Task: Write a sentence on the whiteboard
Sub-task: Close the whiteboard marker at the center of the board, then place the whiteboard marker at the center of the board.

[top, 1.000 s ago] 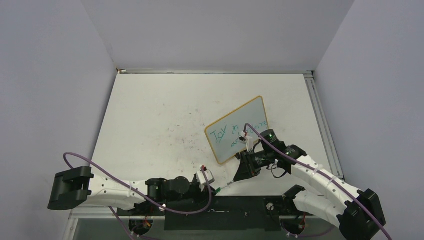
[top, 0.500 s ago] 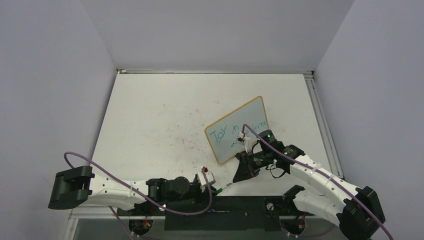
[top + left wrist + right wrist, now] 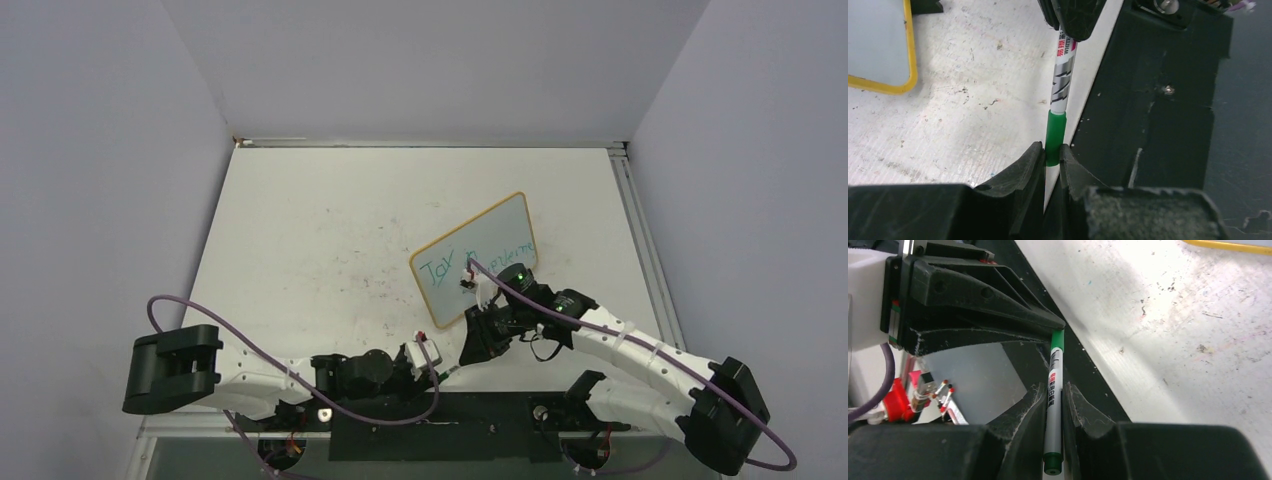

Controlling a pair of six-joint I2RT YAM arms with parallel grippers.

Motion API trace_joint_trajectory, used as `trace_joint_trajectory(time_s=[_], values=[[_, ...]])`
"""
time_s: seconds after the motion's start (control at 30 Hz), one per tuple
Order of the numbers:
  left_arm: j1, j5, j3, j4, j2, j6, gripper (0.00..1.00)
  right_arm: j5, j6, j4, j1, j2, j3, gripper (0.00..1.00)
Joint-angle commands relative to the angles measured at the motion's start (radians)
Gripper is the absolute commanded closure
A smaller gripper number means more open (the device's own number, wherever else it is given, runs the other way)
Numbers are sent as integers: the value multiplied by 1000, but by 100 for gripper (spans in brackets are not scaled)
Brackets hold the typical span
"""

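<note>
Whiteboard, carrying the teal sentence, rests on the table. Just in front of it I see the left gripper clamped on the green cap of a marker, and the right gripper clamped on its barrel.

A: Where is there open room?
B: Across the speckled white tabletop, left of and beyond the yellow-rimmed white whiteboard.
A: What blocks?
B: At the near edge, the black left gripper and black right gripper both clamp 1 green-capped white marker, barring passage.
</note>
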Motion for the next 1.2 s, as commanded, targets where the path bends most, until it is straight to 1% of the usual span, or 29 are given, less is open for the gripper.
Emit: trace_joint_trajectory(time_s=[0.0,0.1,0.17,0.23,0.47,0.7,0.8,0.87,0.9,0.97,1.03,1.1,1.17], values=[[37,-13,74,191,76,33,100,126,28,-1,94,50,94,95],[67,9,79,277,140,34,100,221,34,-44,174,111,162,95],[77,22,86,315,179,35,100,315,36,-88,225,152,215,95],[86,33,90,348,213,33,100,373,37,-131,264,197,259,95],[105,57,73,402,264,17,100,535,51,-230,369,346,351,95],[128,71,43,445,277,-1,100,635,83,-283,443,464,397,95],[129,72,38,445,275,-6,100,650,97,-275,455,484,390,95],[140,73,33,432,260,-20,100,677,108,-265,453,470,387,95],[146,68,29,415,244,-30,98,692,112,-263,443,457,388,95],[152,36,27,344,199,-50,85,716,123,-246,403,419,372,95],[152,3,14,250,130,-68,74,711,128,-217,333,371,326,93],[152,-43,-16,203,56,-99,63,704,133,-185,260,319,268,84],[156,-84,-44,127,-21,-131,52,674,128,-155,197,272,217,70]])
